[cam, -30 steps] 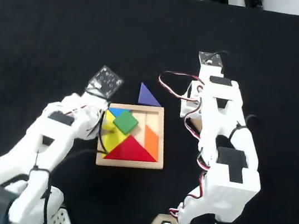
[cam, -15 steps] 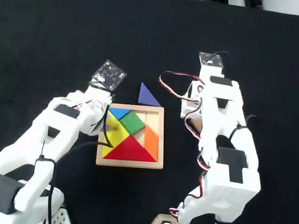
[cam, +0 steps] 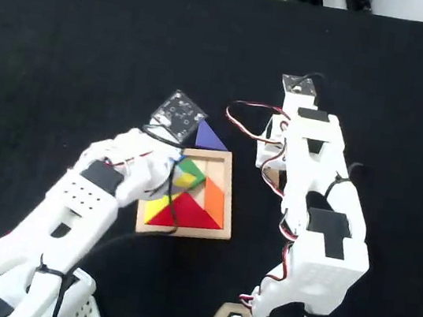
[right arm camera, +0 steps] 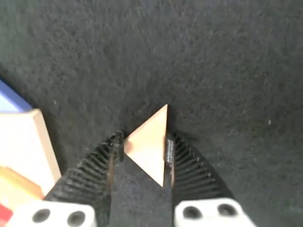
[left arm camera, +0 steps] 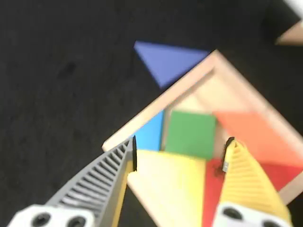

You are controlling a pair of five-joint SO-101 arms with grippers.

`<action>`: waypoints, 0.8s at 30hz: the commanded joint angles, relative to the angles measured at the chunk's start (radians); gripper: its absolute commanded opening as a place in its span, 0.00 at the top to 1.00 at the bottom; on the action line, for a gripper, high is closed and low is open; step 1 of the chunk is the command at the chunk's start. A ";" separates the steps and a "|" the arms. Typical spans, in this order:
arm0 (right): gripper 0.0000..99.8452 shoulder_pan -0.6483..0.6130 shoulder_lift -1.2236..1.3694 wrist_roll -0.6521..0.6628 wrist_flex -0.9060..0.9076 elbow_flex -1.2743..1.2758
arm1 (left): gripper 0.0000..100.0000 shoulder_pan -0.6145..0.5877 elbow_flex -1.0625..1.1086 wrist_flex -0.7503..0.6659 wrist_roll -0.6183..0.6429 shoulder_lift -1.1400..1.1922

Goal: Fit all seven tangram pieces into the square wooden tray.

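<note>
Gaping empty over the far part of the tray [cam: 184, 233], the left hand [left arm camera: 181, 144] is nearer the purple triangle [left arm camera: 170, 61] just beyond that edge; the right hand [right arm camera: 144, 142], right of the tray, clamps a tan triangle [right arm camera: 152, 135].

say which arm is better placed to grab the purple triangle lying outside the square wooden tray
Left, probably. The left gripper is open and empty over the square wooden tray, with the purple triangle just past the rim. The right gripper is shut on a small pale wooden triangle.
</note>
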 commanded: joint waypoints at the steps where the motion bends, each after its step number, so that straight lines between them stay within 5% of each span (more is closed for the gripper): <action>1: 0.95 0.029 -0.142 0.008 0.044 -0.001 | 0.70 0.048 -0.031 -0.080 0.026 0.066; 11: 0.95 0.041 -0.357 0.063 -0.060 0.191 | 0.70 -0.025 -0.249 -0.087 0.021 0.437; 24: 0.95 0.035 -0.367 0.071 -0.023 0.185 | 0.70 -0.079 -0.185 -0.075 0.031 0.258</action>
